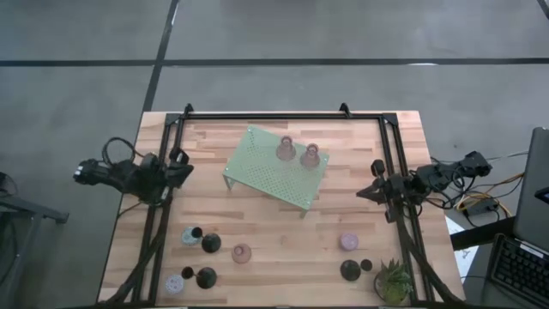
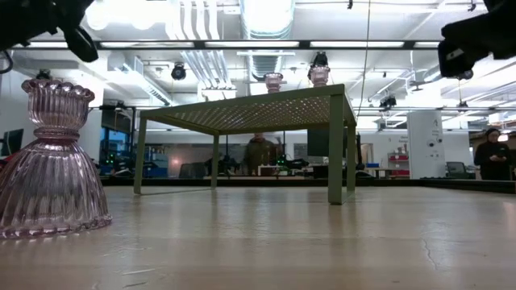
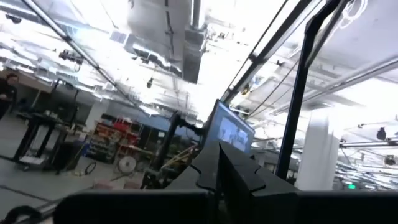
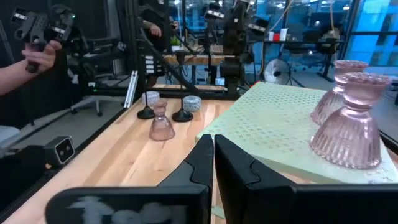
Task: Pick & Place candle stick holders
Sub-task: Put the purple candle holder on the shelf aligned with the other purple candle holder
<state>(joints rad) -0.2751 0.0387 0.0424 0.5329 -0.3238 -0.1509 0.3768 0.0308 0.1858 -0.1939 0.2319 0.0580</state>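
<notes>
Two ribbed pink glass candle stick holders point(image 1: 298, 153) stand close together on the pale green perforated metal stand point(image 1: 257, 167) mid-desk, while the black slim-stemmed, lavender and pink ones point(image 1: 199, 257) are scattered along the near edge of the wooden desk point(image 1: 283, 232). The left claw point(image 1: 183, 169) and right claw point(image 1: 364, 192) are both held together and empty, raised at the desk's side rails. A neighbour could be toppled where holders sit tightly grouped, or the spiky green potted plant point(image 1: 393, 281) brushed; open room is judged widest between stand and near row.
</notes>
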